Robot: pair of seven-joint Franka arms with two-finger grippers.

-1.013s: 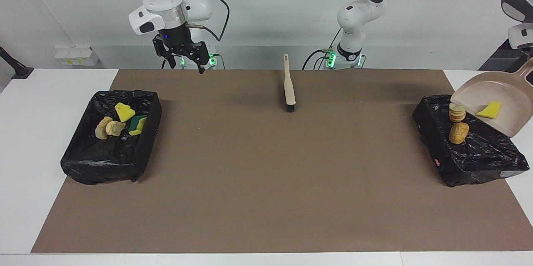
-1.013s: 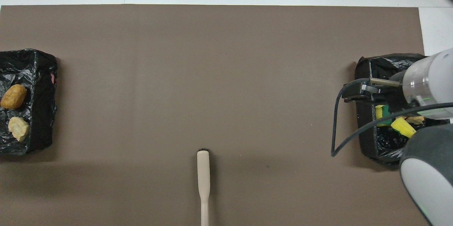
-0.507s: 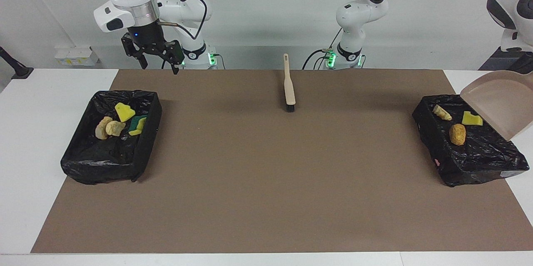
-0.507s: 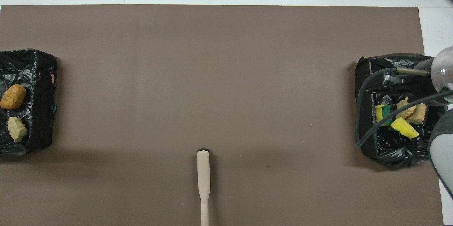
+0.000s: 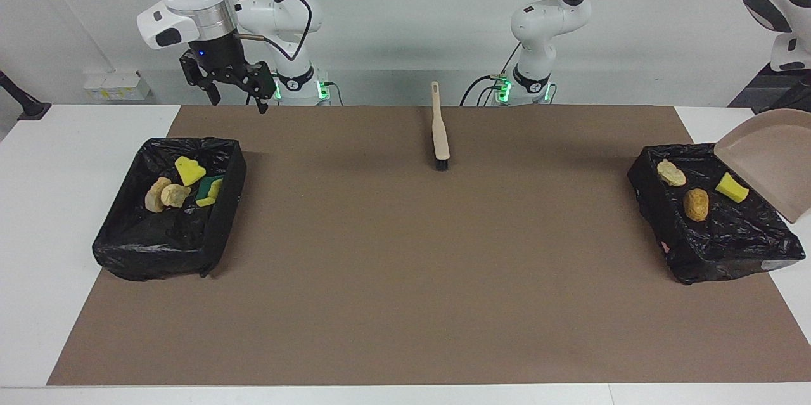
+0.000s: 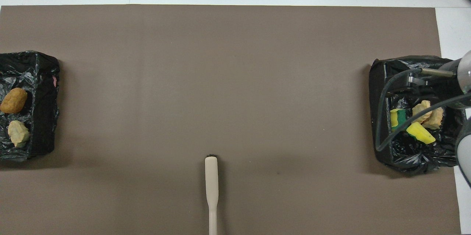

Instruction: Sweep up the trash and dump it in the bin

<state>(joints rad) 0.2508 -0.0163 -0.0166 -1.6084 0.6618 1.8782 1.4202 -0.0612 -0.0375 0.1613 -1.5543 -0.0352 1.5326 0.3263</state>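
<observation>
Right end effector (image 5: 236,102) open and raised, left end effector closed, brush (image 5: 440,132) lying handle toward robots, bristles away

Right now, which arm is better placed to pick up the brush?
Right: the right gripper hangs open and empty, while the dustpan is raised over the bin at the left arm's end.

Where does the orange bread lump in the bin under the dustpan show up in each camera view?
Facing view: the orange bread lump lies in the black bin at the picture's right edge.
Overhead view: the same lump lies in that bin at the picture's left edge.
Shared landmark: the brush near the robots at mid-table.
</observation>
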